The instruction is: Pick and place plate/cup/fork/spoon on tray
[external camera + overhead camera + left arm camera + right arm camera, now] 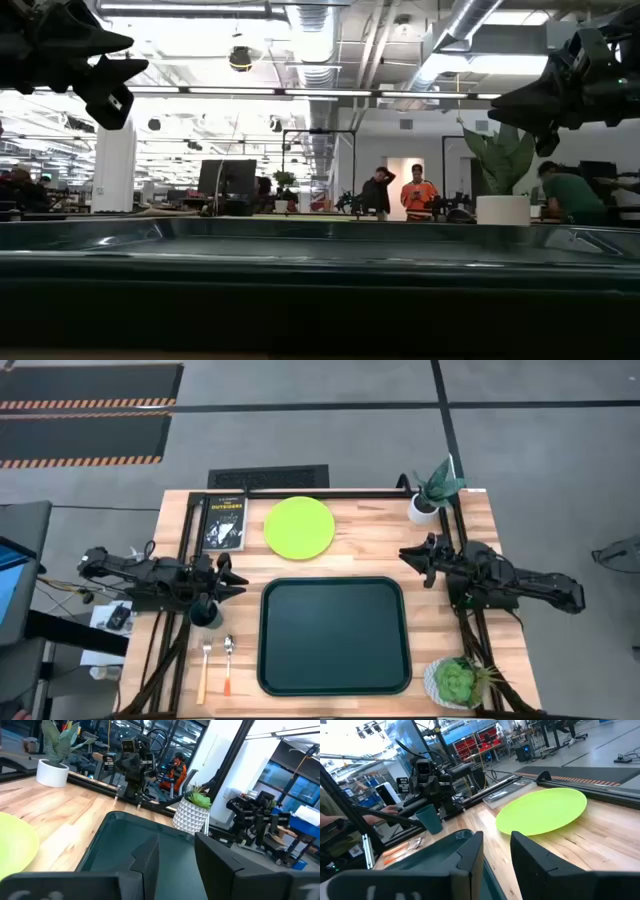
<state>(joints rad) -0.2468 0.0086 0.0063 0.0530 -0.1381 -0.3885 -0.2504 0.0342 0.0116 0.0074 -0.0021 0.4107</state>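
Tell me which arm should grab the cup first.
Left, probably. The cup stands on the table right by the left gripper, left of the tray. The right gripper hovers across the tray, far from it.

Two dark, jointed arms — matte black casings, blocky angular fingers, trailing cables.

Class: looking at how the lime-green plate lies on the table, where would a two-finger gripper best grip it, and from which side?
Probably the rim. The plate lies flat on the wood, so only its thin edge offers purchase. The right gripper, open, could approach low from the clear side facing it.
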